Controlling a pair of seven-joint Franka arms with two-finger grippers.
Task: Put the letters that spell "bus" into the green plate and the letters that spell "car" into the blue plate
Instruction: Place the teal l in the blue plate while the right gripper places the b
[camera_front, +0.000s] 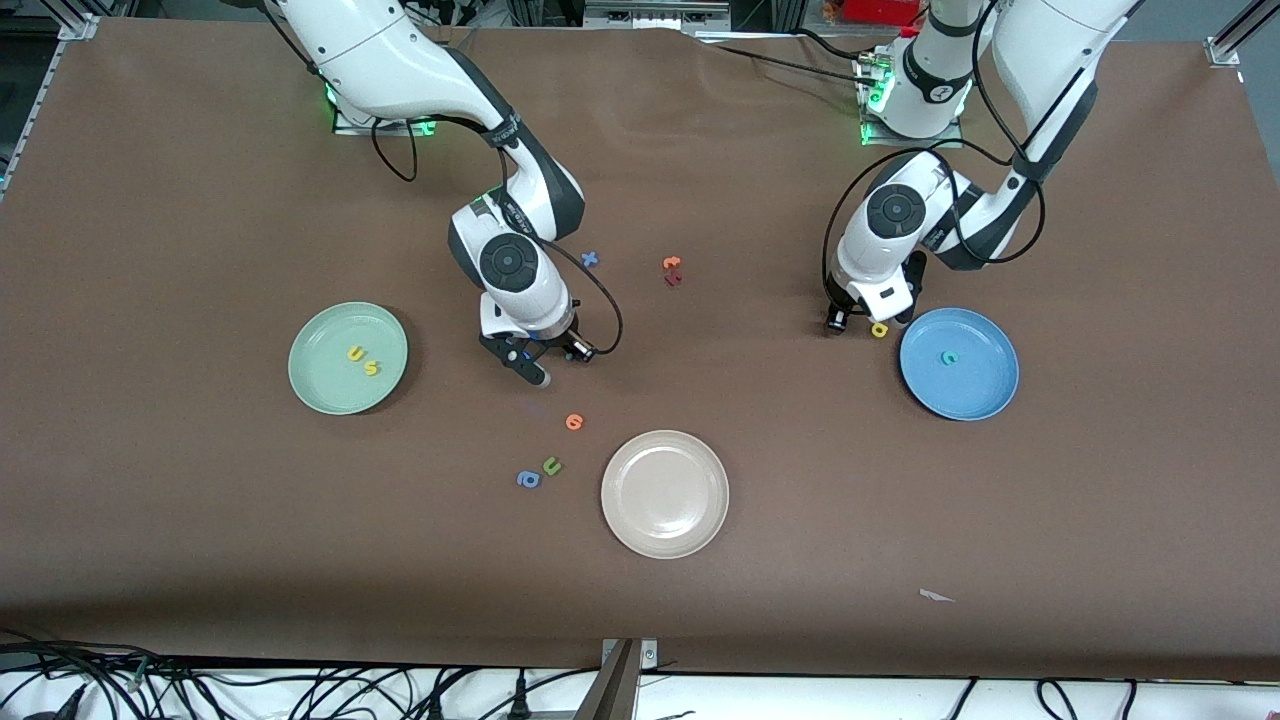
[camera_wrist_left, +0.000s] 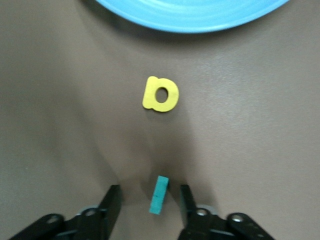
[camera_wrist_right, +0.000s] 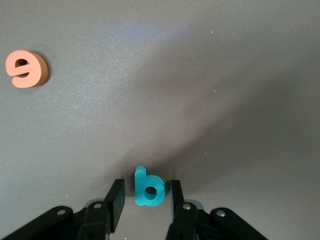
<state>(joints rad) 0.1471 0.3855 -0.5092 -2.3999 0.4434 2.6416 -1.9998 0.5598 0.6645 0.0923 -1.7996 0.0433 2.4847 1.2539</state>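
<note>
On a brown worktop (camera_front: 160, 200), the green plate (camera_front: 318, 372) at the right arm's end carries a yellow "u" (camera_front: 354, 353) and a yellow "s" (camera_front: 371, 368). Beside it, toward the middle, the right end effector (camera_front: 530, 362) is down at the surface, its fingers (camera_wrist_right: 115, 202) part-open and standing either side of the teal "b" (camera_wrist_right: 148, 188), close to its edges; whether they press on it cannot be told. An orange round letter (camera_front: 574, 422) lies just nearer the front camera, with a blue "a" (camera_front: 528, 479) and a green "u" (camera_front: 552, 465) nearer still, beside the cream-white plate (camera_front: 665, 532). A small blue letter (camera_front: 590, 259) and an orange-and-red pair (camera_front: 672, 270) lie mid-worktop, farther from the front camera. Toward the left arm's end, the left end effector (camera_front: 846, 318) is also low at the surface, fingers (camera_wrist_left: 111, 202) part-open around a thin teal "r" (camera_wrist_left: 159, 195) that stands tilted on edge between them, with a gap showing on at least one side. A yellow "a" (camera_front: 879, 329) lies flat just beside it, between the end effector and the blue plate (camera_front: 985, 395), which holds a teal "c" (camera_front: 948, 357).
</note>
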